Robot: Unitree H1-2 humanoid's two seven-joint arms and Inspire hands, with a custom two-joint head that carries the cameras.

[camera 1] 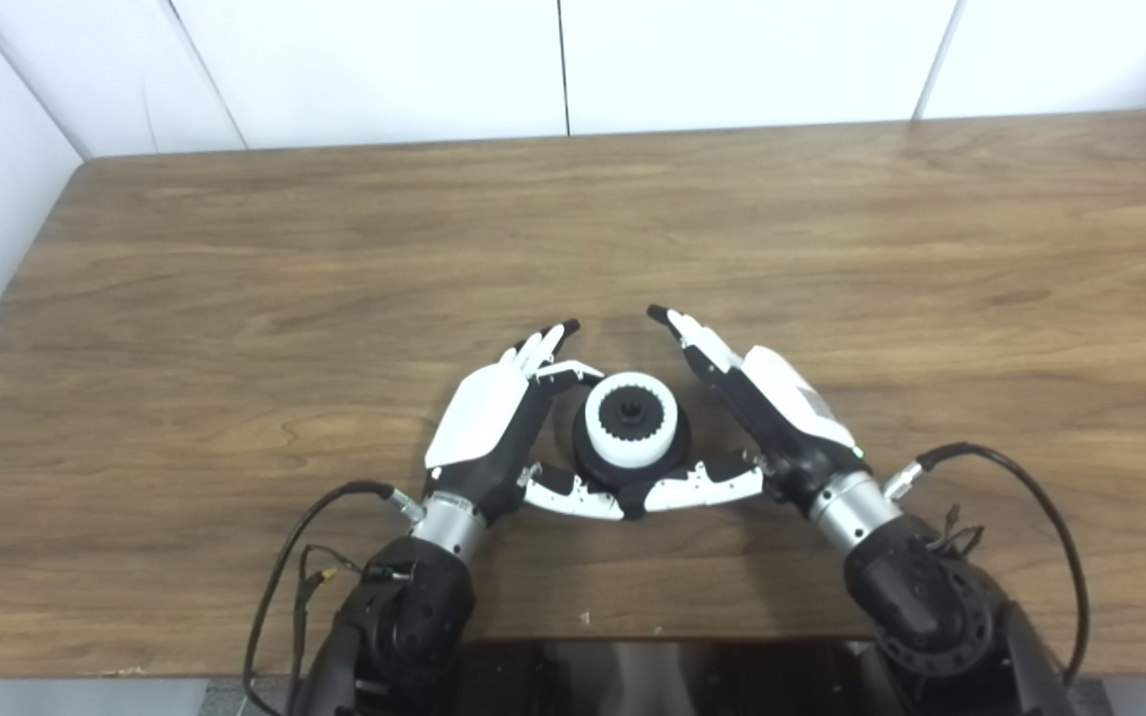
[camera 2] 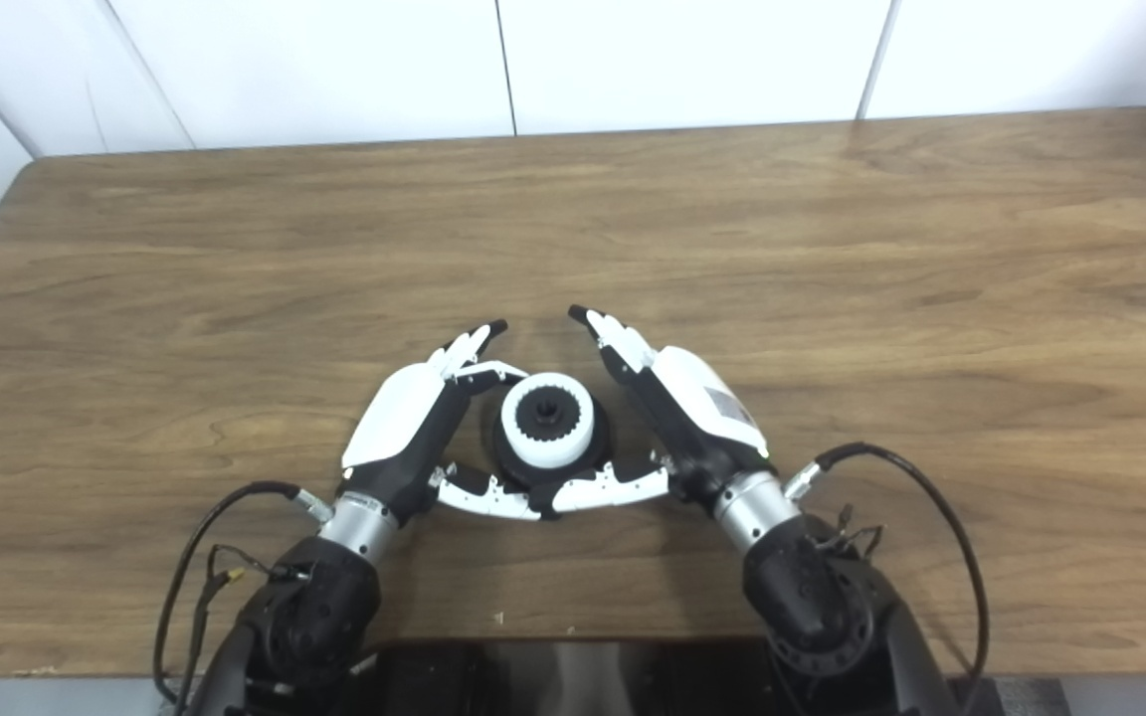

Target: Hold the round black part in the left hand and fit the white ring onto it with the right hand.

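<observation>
The round black part point(camera 1: 680, 449) stands on the table near the front edge, with the white ring point(camera 1: 631, 447) sitting around its upper half and its black toothed hub showing in the ring's middle. My left hand point(camera 1: 488, 423) is open just left of it, index finger bent in towards it, the other fingers stretched out and thumb reaching along the part's front. My right hand point(camera 1: 782, 403) is open just right of it, fingers pointing away and thumb meeting the left thumb in front of the part. Whether the hands touch the part I cannot tell.
The wooden table point(camera 1: 573, 229) stretches far to the back and both sides. White wall panels point(camera 1: 563, 60) stand behind it. Cables point(camera 1: 1031, 497) loop from both wrists over the table's front edge.
</observation>
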